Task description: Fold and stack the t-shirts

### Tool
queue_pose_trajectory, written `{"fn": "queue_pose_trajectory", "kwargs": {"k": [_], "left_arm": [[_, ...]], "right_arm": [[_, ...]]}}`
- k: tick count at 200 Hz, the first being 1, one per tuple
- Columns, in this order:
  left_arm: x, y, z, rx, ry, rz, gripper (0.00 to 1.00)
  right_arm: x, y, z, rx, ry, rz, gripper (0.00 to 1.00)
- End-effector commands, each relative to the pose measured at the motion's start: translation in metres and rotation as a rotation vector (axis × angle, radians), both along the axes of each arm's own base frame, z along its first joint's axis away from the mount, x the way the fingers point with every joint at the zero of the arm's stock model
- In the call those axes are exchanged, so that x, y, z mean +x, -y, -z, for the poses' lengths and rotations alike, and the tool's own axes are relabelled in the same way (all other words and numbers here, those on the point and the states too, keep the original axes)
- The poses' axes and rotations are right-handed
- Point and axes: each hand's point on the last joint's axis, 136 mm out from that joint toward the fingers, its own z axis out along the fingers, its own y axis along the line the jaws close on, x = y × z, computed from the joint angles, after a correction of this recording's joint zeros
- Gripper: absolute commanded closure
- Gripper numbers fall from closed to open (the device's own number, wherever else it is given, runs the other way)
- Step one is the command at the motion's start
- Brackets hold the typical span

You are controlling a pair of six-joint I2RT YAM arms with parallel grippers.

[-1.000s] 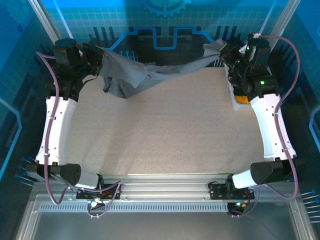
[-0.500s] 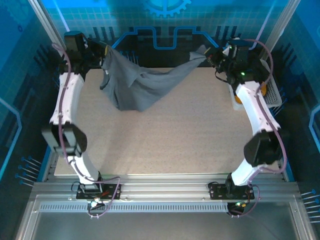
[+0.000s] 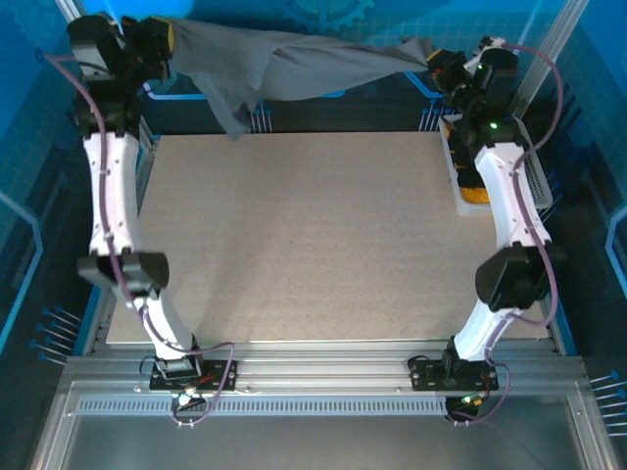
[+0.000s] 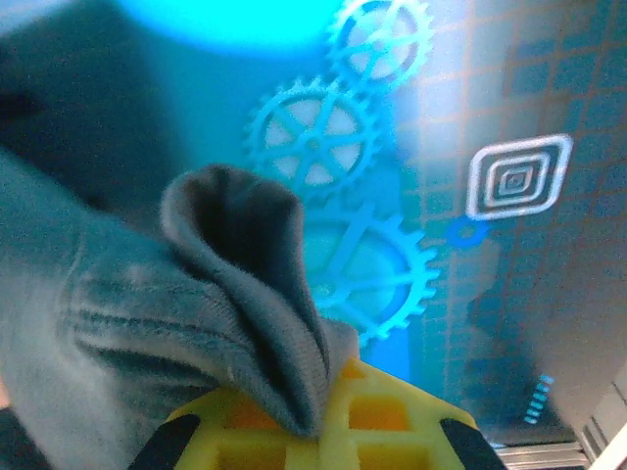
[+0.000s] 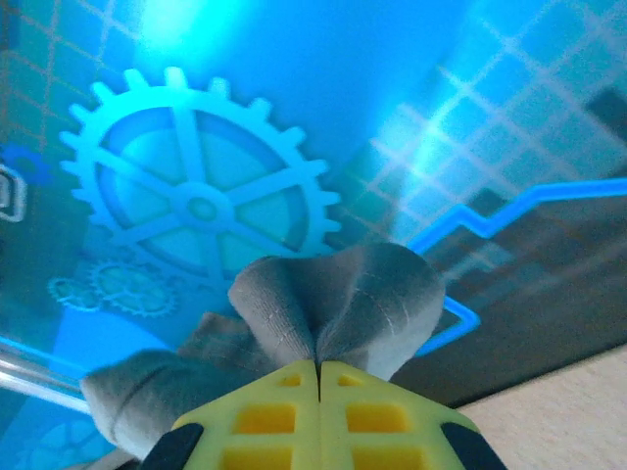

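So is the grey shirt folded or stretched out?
Stretched out: the grey shirt hangs in the air between the left tool and right tool.

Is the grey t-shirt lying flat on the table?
No, the grey t-shirt hangs stretched between the left gripper and right gripper, off the table.

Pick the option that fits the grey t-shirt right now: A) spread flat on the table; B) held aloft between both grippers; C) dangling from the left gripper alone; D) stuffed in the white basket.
B: the grey t-shirt hangs stretched above the far edge of the table, one end pinched in the left gripper, the other in the right gripper.
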Motion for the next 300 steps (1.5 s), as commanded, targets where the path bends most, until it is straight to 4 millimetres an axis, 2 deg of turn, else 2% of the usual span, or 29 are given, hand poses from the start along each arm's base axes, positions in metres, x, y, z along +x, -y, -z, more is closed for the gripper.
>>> {"fn": "queue_pose_trajectory", "kwargs": {"k": [1,10,25,31,35,44,55,63,75,95,122,158,179,203,226,255,280,300], "left_arm": [[-0.044,0.009,0.116,0.024,-0.333,-0.096,1.0],[-0.061,0.013,0.179,-0.009,-0.47,-0.097,1.0],[-0.081,0.025,0.259,-0.006,-0.604,-0.048,1.0],[-0.092,0.029,0.292,-0.01,-0.675,-0.027,0.89],[-0.097,0.033,0.31,-0.012,-0.711,-0.001,0.8],[-0.108,0.042,0.344,-0.004,-0.779,0.063,0.63],[-0.13,0.048,0.379,0.012,-0.897,0.114,0.52],[-0.146,0.051,0.397,0.029,-0.964,0.137,0.47],[-0.169,0.048,0.414,0.054,-1.036,0.139,0.44],[-0.193,0.045,0.426,0.07,-1.077,0.121,0.44],[-0.202,0.049,0.437,0.059,-1.113,0.145,0.46],[-0.213,0.059,0.459,0.032,-1.206,0.192,0.49],[-0.221,0.06,0.473,0.055,-1.262,0.207,0.44],[-0.22,0.062,0.488,0.067,-1.298,0.224,0.4],[-0.206,0.053,0.488,0.127,-1.298,0.201,0.4],[-0.175,0.027,0.467,0.22,-1.202,0.125,0.41],[-0.143,0.004,0.457,0.199,-1.115,0.098,0.42],[-0.107,-0.007,0.447,0.253,-1.015,0.124,0.45]], "right_arm": [[-0.03,0.017,0.066,-0.056,-0.163,0.083,1.0],[-0.047,0.018,0.111,-0.067,-0.264,0.096,0.9],[-0.081,0.022,0.189,-0.095,-0.46,0.123,0.62],[-0.098,0.023,0.222,-0.11,-0.546,0.123,0.54],[-0.106,0.025,0.234,-0.117,-0.578,0.124,0.51],[-0.127,0.027,0.266,-0.137,-0.669,0.129,0.46],[-0.151,0.033,0.296,-0.152,-0.771,0.149,0.44],[-0.166,0.035,0.309,-0.155,-0.822,0.159,0.44],[-0.181,0.034,0.315,-0.165,-0.843,0.154,0.44],[-0.193,0.032,0.318,-0.173,-0.865,0.152,0.44],[-0.192,0.025,0.325,-0.189,-0.895,0.136,0.48],[-0.165,0.006,0.323,-0.229,-0.891,0.102,0.55],[-0.15,-0.004,0.32,-0.239,-0.882,0.082,0.57],[-0.139,-0.01,0.317,-0.248,-0.873,0.06,0.57],[-0.138,-0.014,0.314,-0.254,-0.866,0.041,0.57],[-0.142,-0.015,0.31,-0.275,-0.854,0.024,0.57],[-0.146,-0.014,0.308,-0.293,-0.846,0.016,0.57],[-0.148,-0.013,0.305,-0.304,-0.842,0.009,0.57]]}}
